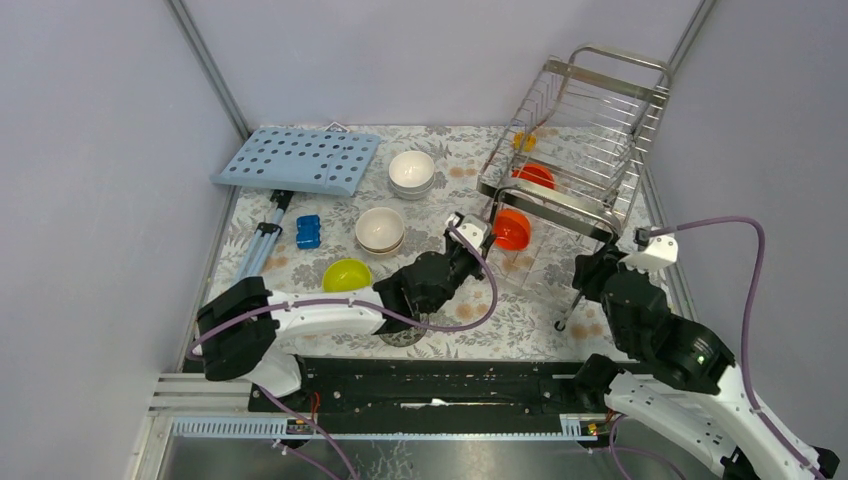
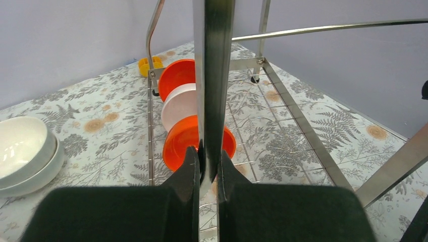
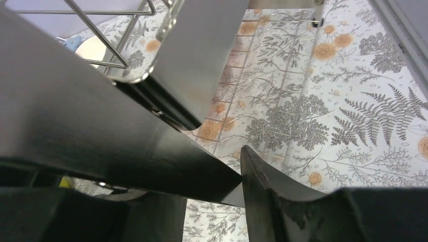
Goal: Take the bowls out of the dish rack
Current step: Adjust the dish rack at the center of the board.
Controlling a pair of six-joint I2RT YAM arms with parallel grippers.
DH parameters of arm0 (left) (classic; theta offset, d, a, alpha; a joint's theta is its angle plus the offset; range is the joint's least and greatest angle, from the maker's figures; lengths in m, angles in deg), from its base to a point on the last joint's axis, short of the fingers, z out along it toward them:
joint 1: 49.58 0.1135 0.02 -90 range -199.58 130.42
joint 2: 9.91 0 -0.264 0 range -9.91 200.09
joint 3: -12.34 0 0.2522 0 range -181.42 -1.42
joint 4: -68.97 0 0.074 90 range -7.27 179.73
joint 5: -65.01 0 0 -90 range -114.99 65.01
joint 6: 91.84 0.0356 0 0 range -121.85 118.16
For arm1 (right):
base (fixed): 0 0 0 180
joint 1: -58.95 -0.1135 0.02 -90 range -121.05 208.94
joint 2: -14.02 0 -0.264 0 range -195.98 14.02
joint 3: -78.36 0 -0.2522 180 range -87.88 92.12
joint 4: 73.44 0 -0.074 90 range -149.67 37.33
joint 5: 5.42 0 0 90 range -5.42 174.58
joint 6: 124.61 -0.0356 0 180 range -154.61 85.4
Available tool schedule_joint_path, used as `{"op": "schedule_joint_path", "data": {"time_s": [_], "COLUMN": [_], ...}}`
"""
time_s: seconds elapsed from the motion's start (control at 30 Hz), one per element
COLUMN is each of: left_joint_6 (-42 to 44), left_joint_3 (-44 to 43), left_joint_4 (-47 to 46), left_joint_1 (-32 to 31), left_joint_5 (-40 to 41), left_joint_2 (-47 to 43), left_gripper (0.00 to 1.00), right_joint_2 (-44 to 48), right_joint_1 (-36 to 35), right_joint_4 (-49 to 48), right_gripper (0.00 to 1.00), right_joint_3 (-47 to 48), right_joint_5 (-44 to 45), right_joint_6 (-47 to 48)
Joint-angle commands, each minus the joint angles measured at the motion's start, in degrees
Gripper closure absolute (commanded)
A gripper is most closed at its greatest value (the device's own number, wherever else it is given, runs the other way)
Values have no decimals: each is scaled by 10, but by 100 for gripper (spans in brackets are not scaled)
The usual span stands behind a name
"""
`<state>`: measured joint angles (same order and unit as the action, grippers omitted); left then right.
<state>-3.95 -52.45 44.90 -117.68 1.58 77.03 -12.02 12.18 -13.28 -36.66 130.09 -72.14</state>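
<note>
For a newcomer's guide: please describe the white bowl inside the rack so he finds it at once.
Find the tall steel-wire dish rack at the back right. Inside, two small orange-red round bowls stand on edge. Sandwiched between them is the glossy white round bowl, the only white one in the rack.

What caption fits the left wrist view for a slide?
Left gripper clamped on a dish rack bar, with two orange bowls and one white bowl standing on edge behind it.

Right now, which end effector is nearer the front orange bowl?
Left. The left end effector grips a dish rack bar beside the front orange bowl; the right end effector is across the rack.
</note>
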Motion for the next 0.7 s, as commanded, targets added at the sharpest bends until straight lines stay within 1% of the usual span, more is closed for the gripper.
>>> {"op": "schedule_joint_path", "data": {"time_s": [0.0, 0.1, 0.3, 0.37, 0.47, 0.57, 0.67], "left_joint_6": [-123, -122, -121, -127, -135, -137, -141], "left_joint_3": [40, 41, 18, 10, 5, 5, 5], "left_joint_4": [24, 23, 23, 24, 23, 23, 23], "left_joint_1": [-9, -9, -9, -10, -14, -21, -25], "left_joint_5": [41, 33, -8, -18, -25, -28, -33], "left_joint_2": [-51, -53, -31, -21, -12, -8, -4], "left_gripper": [100, 100, 100, 100, 100, 100, 100], "right_joint_2": [-43, -60, -104, -128, -164, -190, -208], "right_joint_1": [6, 5, 8, 19, 62, 131, 174], "right_joint_4": [-43, -70, -140, -168, -201, -243, -264], "right_gripper": [58, 61, 61, 60, 61, 61, 61], "right_joint_3": [-35, -50, -71, -75, -78, -82, -82], "right_joint_5": [71, 92, 147, 146, 114, 49, 3], "right_joint_6": [-1, 7, 36, 44, 51, 61, 66]}}
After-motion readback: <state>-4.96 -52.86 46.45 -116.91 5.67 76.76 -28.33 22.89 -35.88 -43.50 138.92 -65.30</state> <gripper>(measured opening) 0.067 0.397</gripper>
